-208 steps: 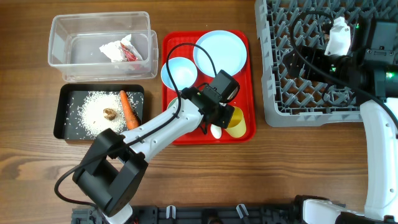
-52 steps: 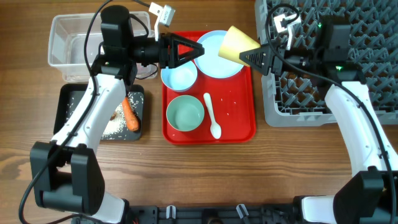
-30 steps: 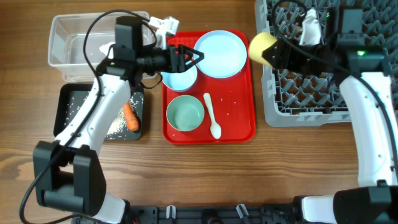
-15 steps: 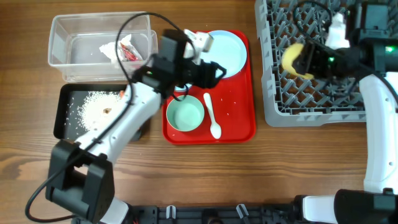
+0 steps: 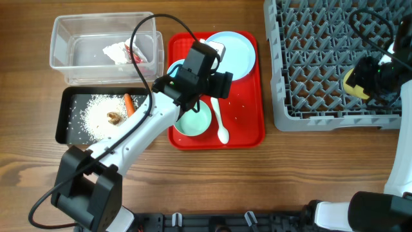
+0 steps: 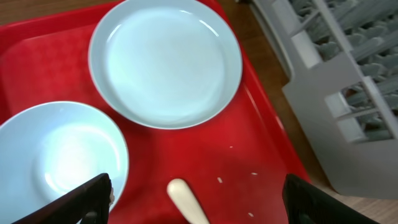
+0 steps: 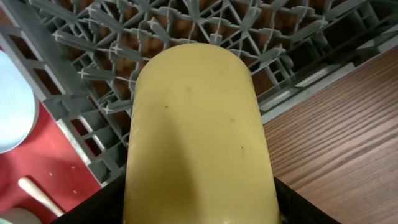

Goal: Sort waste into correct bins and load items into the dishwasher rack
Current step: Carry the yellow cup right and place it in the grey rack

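Observation:
My left gripper [image 5: 219,84] hovers over the red tray [image 5: 248,116], open wide and holding nothing. Beneath it, in the left wrist view, lie the pale-blue plate [image 6: 165,62], the pale-blue bowl [image 6: 59,155] and the tip of the white spoon [image 6: 186,202]. From overhead the plate [image 5: 235,51], the mint-green bowl [image 5: 196,121] and the spoon [image 5: 220,125] show, partly under the arm. My right gripper [image 5: 360,80] is shut on the yellow cup [image 7: 196,124], lying sideways above the right front of the dishwasher rack [image 5: 315,64].
The clear tub [image 5: 71,51] at the back left holds crumpled paper with a red wrapper [image 5: 122,53]. In front of it, the black tray [image 5: 67,122] holds rice [image 5: 96,113], a carrot piece [image 5: 129,103] and a brown scrap [image 5: 116,117]. A few rice grains [image 6: 219,180] lie on the red tray.
My left gripper has moved toward the back of the red tray and its jaws have opened wider. My right gripper has carried the yellow cup right and forward across the rack.

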Tool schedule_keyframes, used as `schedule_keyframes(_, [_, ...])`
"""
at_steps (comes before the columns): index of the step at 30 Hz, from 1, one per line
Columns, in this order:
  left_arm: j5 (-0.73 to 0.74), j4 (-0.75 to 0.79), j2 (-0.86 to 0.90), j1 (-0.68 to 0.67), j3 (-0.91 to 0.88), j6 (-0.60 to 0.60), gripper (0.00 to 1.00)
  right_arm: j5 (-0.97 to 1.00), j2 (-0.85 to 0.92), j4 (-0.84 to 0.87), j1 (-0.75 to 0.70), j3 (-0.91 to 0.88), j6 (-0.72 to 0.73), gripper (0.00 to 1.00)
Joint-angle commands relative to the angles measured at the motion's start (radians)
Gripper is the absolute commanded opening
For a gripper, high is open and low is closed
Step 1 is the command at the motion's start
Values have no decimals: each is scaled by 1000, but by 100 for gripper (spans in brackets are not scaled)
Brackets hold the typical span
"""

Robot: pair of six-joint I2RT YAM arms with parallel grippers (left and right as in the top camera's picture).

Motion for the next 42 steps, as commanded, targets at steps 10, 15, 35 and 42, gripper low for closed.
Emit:
schedule_keyframes(10, [-138,-34,-10,6,8,13,94,35,109,-22,-1,-15,19,64])
schedule_keyframes(15, [-138,-39,-10,6,8,13,94,-7,171,-35,-1,-15,-18,64])
schedule_keyframes(35, [-138,-47,-10,6,8,13,95,-45,268,21,-2,-90,-60,65])
schedule_keyframes(42, [-138,-58,-10,6,8,13,96,-45,268,33,-2,-107,-60,69])
